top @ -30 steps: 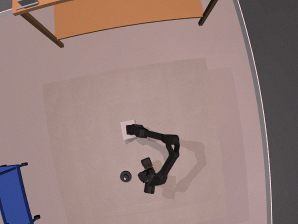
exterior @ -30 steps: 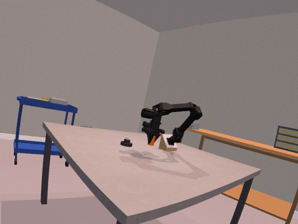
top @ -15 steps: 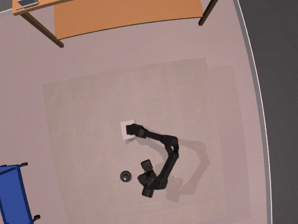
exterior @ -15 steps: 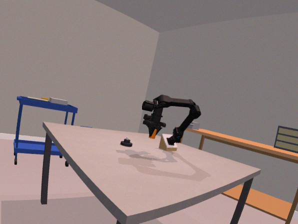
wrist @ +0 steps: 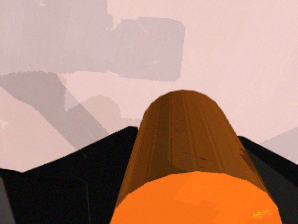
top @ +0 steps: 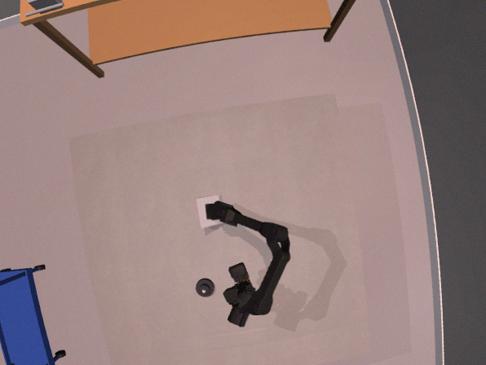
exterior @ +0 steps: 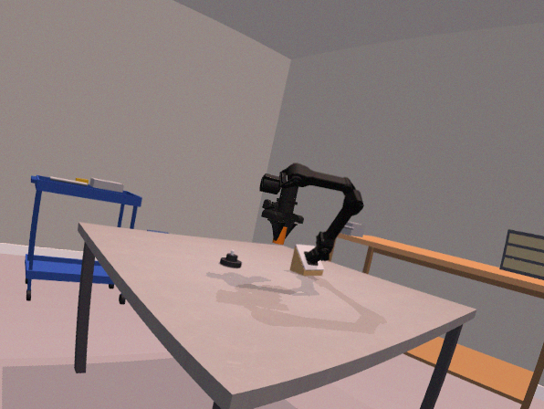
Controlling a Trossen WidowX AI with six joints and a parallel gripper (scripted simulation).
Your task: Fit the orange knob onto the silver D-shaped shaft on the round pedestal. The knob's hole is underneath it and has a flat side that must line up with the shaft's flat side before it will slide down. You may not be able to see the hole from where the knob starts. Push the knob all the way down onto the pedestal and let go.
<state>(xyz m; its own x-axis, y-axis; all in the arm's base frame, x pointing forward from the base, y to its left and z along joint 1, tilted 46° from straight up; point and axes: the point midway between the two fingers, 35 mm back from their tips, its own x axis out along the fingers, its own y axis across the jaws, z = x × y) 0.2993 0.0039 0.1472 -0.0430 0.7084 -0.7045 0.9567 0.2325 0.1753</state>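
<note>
The orange knob [exterior: 279,236] [wrist: 196,200] is tapered and is held above the table, tilted a little in the exterior view. My gripper [exterior: 283,233] [wrist: 184,140] is shut on it, with one black finger at each side. The knob's underside and hole face away from the wrist camera and are hidden. The round dark pedestal [top: 198,292] [exterior: 231,264] stands on the table, left of the gripper in the top and exterior views, apart from the knob. Its short silver shaft [top: 205,290] [exterior: 232,252] points up with nothing on it. The shaft's flat side is too small to make out.
The arm's base stands on a white-topped wedge block [top: 202,220] [exterior: 298,266] on the table [top: 143,183] [exterior: 183,292]. A blue cart [top: 20,314] [exterior: 87,192] is off to the left. An orange workbench [top: 204,24] [exterior: 411,254] stands beyond the table.
</note>
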